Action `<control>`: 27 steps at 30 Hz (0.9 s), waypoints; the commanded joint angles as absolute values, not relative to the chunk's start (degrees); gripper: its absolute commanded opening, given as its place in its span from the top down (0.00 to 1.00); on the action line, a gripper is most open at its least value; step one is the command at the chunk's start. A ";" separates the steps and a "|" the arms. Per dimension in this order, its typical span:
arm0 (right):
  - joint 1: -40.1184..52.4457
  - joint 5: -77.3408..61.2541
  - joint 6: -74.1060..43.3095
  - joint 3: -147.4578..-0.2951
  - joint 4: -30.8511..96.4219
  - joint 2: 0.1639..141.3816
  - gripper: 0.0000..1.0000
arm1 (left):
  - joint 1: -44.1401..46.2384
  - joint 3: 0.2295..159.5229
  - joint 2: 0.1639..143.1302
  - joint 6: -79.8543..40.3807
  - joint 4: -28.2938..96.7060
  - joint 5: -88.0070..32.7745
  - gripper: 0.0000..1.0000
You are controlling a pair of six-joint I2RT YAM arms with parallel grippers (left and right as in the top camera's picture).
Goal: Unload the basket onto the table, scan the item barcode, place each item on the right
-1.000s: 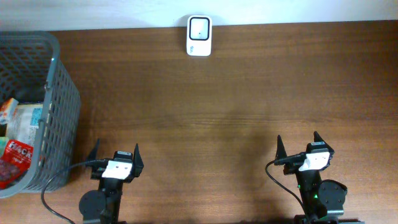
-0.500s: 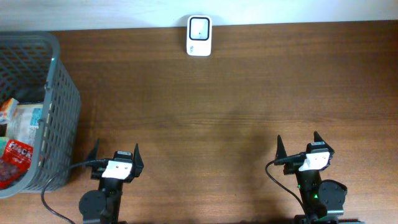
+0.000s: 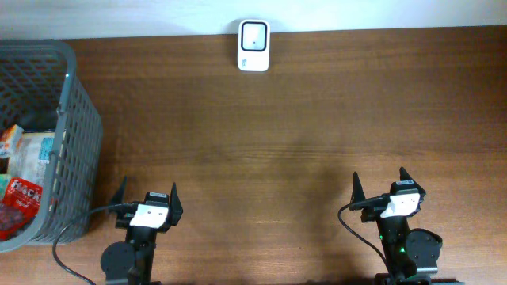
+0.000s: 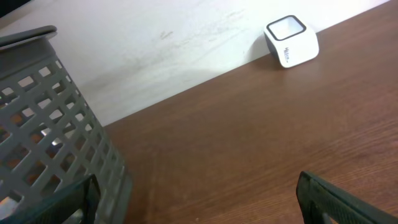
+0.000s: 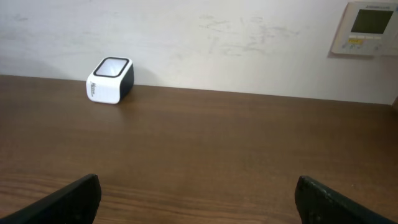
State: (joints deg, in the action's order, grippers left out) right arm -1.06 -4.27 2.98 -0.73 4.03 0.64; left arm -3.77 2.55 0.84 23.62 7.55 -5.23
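A white barcode scanner point(image 3: 253, 46) with a dark window stands at the table's far edge; it shows too as the scanner point(image 4: 291, 41) in the left wrist view and the scanner point(image 5: 110, 80) in the right wrist view. Packaged items point(image 3: 22, 180) lie inside a grey plastic basket point(image 3: 78, 127) at the left. My left gripper point(image 3: 147, 192) sits at the near left edge, open and holding nothing, just right of the basket point(image 4: 43, 137). My right gripper point(image 3: 379, 183) rests at the near right, open as well, nothing between its fingers.
A wooden table point(image 3: 301, 134) stretches between the grippers and the scanner. A white wall point(image 5: 205, 37) backs the table, with a wall control panel point(image 5: 367, 28) at the right. A black cable point(image 3: 71, 233) trails beside the left arm.
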 commanded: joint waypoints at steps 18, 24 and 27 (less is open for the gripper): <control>-0.71 -4.01 2.76 -0.32 4.10 0.21 0.02 | -3.90 13.80 15.97 21.10 -4.67 -11.31 0.01; -0.71 -4.01 2.76 -0.32 4.10 0.21 0.01 | -3.90 37.45 41.32 21.08 -1.26 -20.47 0.01; -0.71 -4.01 2.76 -0.32 4.10 0.21 0.01 | -3.90 52.97 53.10 21.02 8.32 -23.22 0.01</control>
